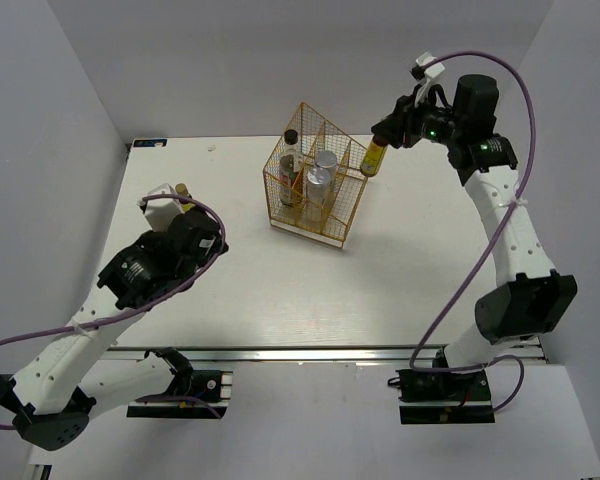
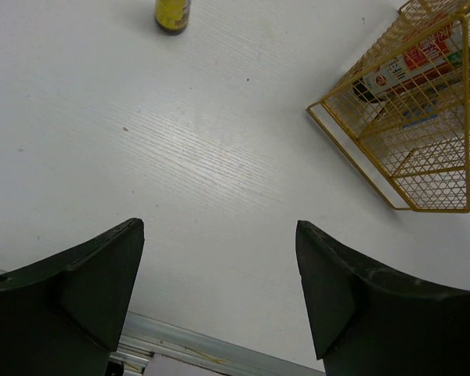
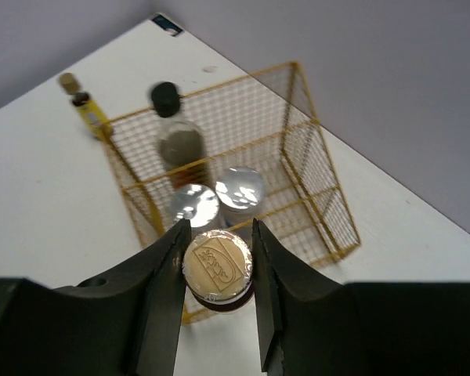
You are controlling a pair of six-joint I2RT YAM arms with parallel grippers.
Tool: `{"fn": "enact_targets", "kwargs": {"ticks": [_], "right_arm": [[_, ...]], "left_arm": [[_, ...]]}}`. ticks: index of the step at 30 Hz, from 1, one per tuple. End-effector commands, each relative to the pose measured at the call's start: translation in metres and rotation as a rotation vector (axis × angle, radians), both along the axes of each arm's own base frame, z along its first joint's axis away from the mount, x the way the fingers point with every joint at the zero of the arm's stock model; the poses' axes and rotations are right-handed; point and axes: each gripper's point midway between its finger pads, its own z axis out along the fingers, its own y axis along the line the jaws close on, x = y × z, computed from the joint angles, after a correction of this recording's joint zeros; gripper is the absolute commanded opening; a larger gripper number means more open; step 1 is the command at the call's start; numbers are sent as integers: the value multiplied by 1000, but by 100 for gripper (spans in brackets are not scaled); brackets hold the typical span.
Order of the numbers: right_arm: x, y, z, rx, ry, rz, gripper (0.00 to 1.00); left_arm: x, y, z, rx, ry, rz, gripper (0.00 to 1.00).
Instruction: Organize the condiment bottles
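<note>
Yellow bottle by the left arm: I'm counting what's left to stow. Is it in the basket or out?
Out. The yellow bottle stands upright on the table, apart from the wire basket.

- Bright, even light from above; the table [image 1: 410, 270] is near washed out around the basket [image 1: 315, 190].
- A rail [image 1: 330, 355] nearer than the basket carries a strip of glare.
- Right wrist: silver tops [image 3: 239, 188] in the basket glare; the held bottle [image 3: 217, 264] is sharp; the black-capped bottle [image 3: 167, 96] and the yellow bottle [image 3: 86, 113] left of the basket are blurred.
- Left wrist: table grain crisp, left fingers [image 2: 70, 290] dark.
</note>
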Motion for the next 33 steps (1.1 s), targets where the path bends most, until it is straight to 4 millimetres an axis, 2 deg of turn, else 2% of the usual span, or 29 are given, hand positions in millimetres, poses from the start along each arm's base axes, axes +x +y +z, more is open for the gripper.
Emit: {"fn": "enact_targets", "kwargs": {"ticks": [1,4,5,8,9,10,11,17,19,24,26,33], "right_arm": [[24,-17,14,25,-46,-42,0],[49,-19,1,12,-48,-70,0],[61,-18,-11,8,-25,-74,0],[79,-16,-12,19,-19,-91,0],[90,-14,-23,17,-3,-91,0],[94,-14,-18,24,-17,-95,0],[103,-13,-27,26,-3,-96,0],[132,-7,-47,10,0,-90,0],[137,-3,-52,0,-15,-84,0],[142,14,-82,-47,-1,-67,0],[144,15,-92,-65,3,-76,0],[136,25,-125,-120,27,-70,0]], "left_arm": [[4,-8,-3,-1,1,-26,88],[6,-11,-6,8,7,-38,88],[7,-11,-7,8,8,-40,88],[8,-12,-7,10,7,-42,89],[8,-13,-8,12,11,-43,89],[8,-13,-8,11,10,-44,89],[8,-13,-9,10,13,-43,89],[6,-14,-15,4,24,-48,89],[6,-14,-18,5,31,-48,89],[6,-16,-20,5,36,-49,90],[7,-16,-20,7,36,-48,90],[8,-18,-26,9,41,-50,91]]}}
